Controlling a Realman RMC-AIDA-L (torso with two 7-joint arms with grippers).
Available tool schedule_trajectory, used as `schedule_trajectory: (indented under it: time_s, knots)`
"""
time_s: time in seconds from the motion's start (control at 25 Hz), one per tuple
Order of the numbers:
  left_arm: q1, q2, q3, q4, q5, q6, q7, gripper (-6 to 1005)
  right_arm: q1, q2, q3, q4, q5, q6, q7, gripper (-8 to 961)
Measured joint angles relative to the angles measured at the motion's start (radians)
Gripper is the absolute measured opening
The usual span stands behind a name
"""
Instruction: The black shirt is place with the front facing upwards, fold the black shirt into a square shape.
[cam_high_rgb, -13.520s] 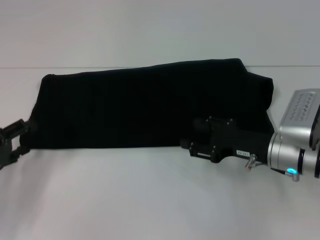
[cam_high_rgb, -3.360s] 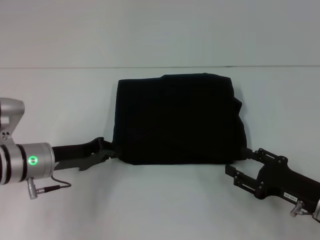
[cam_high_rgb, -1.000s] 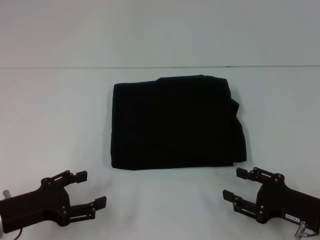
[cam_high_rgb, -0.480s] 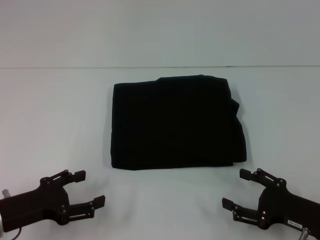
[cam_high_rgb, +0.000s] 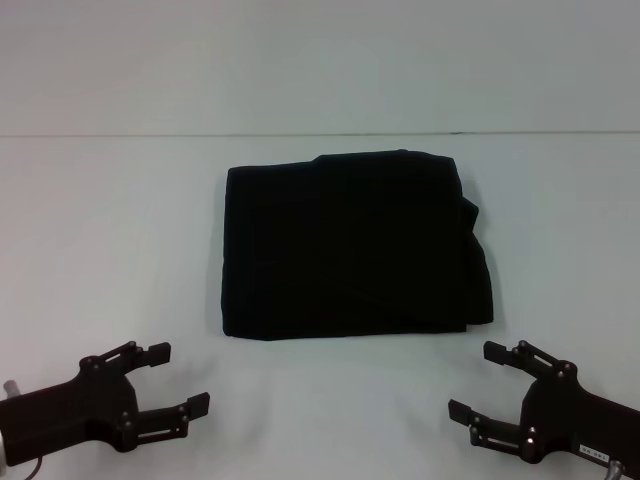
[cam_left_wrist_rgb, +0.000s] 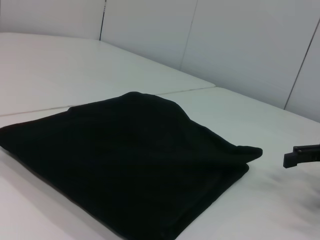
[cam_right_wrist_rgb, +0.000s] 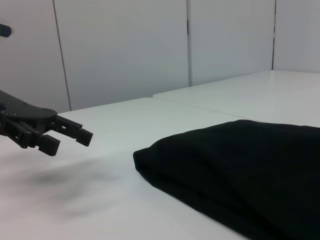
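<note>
The black shirt (cam_high_rgb: 352, 245) lies folded nearly square at the table's (cam_high_rgb: 100, 220) centre. It looks soft, light and limp; pinch its corners. Left claw (cam_high_rgb: 172, 379) at 7 o'clock and right claw (cam_high_rgb: 487, 381) at 5 o'clock are released.

A plain white table (cam_high_rgb: 110, 250) fills most of the room ahead. Behind it stands a pale panelled wall (cam_right_wrist_rgb: 125, 50), split by thin vertical seams.

Black shirt (cam_high_rgb: 350, 245) lies flat mid desk (cam_high_rgb: 110, 230); L pincer (cam_high_rgb: 175, 378) near-left of it, R pincer (cam_high_rgb: 480, 382) near-right, both apart from it
</note>
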Motion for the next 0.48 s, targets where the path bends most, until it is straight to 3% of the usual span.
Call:
schedule_trajectory:
  time_s: [0.48]
  knots:
    - [-0.003, 0.004, 0.000, 0.000, -0.005, -0.001, -0.007, 934, 0.000, 0.000, 0.015, -0.001, 0.002, -0.016, 0.000, 930]
